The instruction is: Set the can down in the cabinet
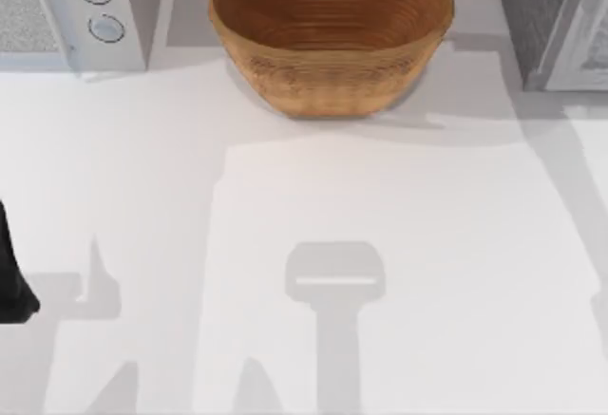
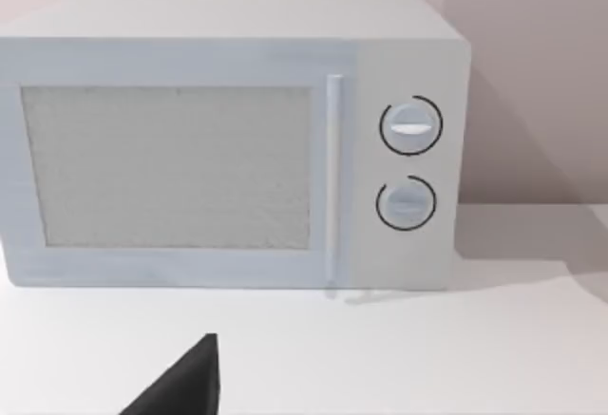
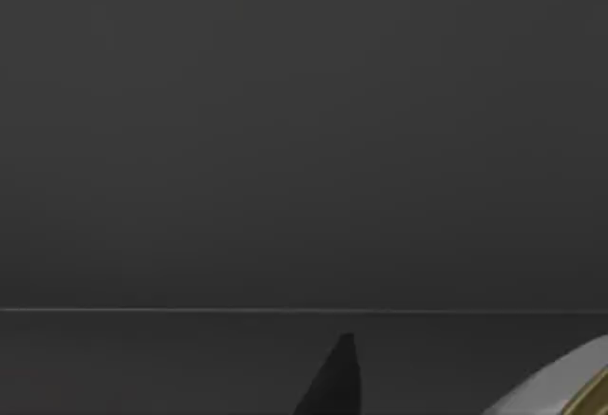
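The cabinet (image 1: pixel 551 16) is the grey box at the table's back right corner. The right wrist view is dark. A curved silver edge with a gold band, which looks like the can (image 3: pixel 570 382), sits in one corner of it, next to a dark part of my right gripper (image 3: pixel 332 377). My left gripper (image 1: pixel 11 282) is parked at the table's left edge, and a dark part of it also rises in front of the microwave in the left wrist view.
A white microwave (image 1: pixel 76 7) with two round dials stands at the back left, its door facing the left arm (image 2: pixel 171 168). A wide woven basket (image 1: pixel 328 30) sits at the back centre. The white tabletop (image 1: pixel 380 244) stretches across the middle and front.
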